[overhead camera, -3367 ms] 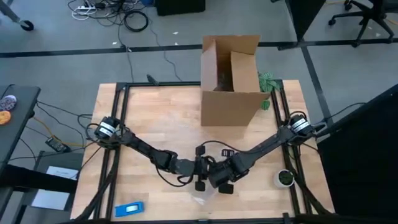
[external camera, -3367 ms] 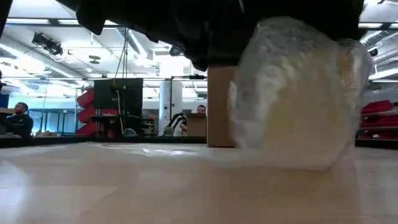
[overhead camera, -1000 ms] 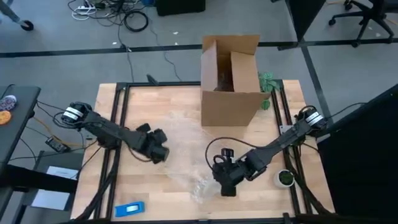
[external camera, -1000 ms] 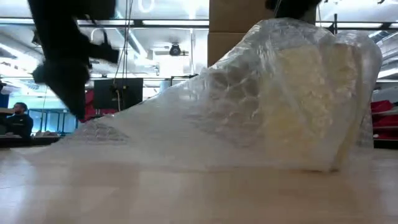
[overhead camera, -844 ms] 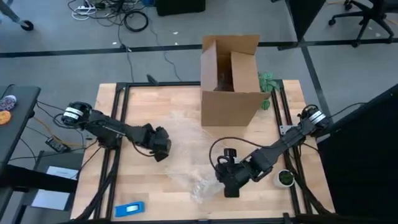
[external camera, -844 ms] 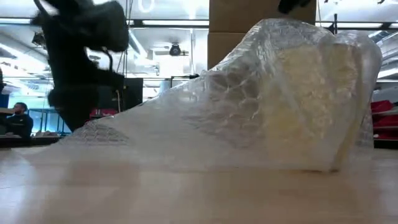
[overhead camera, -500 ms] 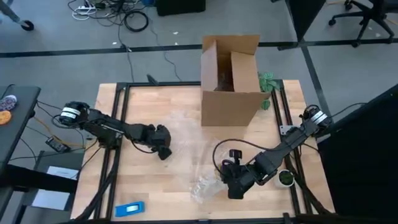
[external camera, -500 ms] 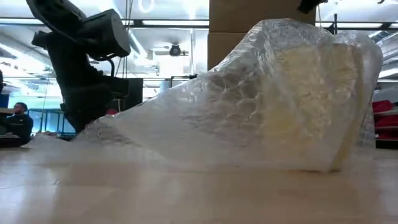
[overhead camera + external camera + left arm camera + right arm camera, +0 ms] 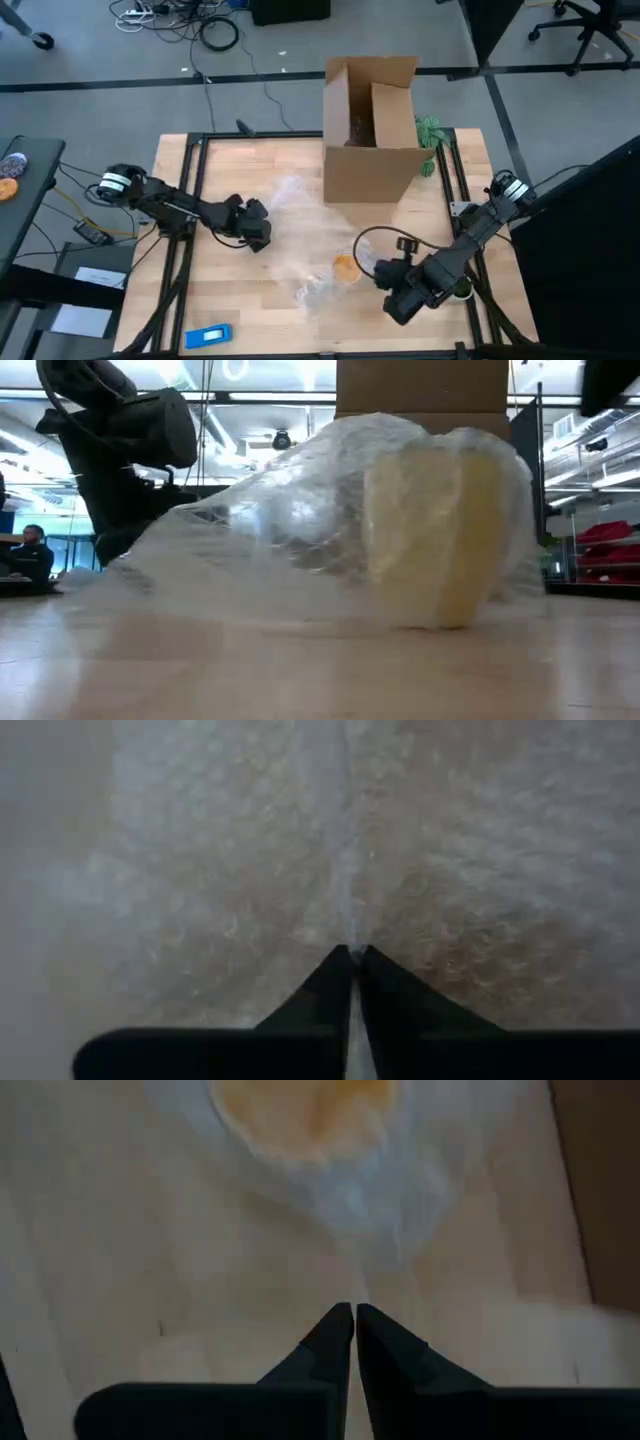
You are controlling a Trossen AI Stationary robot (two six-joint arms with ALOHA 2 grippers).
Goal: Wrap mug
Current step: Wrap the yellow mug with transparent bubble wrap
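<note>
The orange mug [image 9: 345, 268] sits on the table under clear bubble wrap [image 9: 300, 240], near the middle front. In the low view the mug [image 9: 430, 540] shows pale yellow through the wrap [image 9: 280, 530], which slopes down toward the left. My left gripper [image 9: 260, 236] is low on the table at the wrap's left edge and is shut on it [image 9: 353, 952]. My right gripper [image 9: 380, 272] is shut just right of the mug, touching nothing; in its wrist view the mug [image 9: 300, 1110] lies ahead of the fingertips [image 9: 355, 1308]. My left gripper pinches the bubble wrap between its two fingertips, at a raised crease [image 9: 350, 910] near the sheet's left edge. The fingers come in low from the table's left. One layer or several, I cannot tell. The sheet lies on the table and runs up over the mug.
A tall open cardboard box [image 9: 370, 130] stands at the far edge with a green plant [image 9: 430, 130] beside it. A small green round object with a white rim [image 9: 460, 288] sits at the right edge by my right arm. A blue object [image 9: 210, 335] lies at the near left.
My right gripper has drawn back from the wrapped mug toward the table's right edge. My left gripper has come down to the wrap's left edge. The wrap and mug have slid toward the left, the heap has sunk lower, and the mug's orange now shows from above.
</note>
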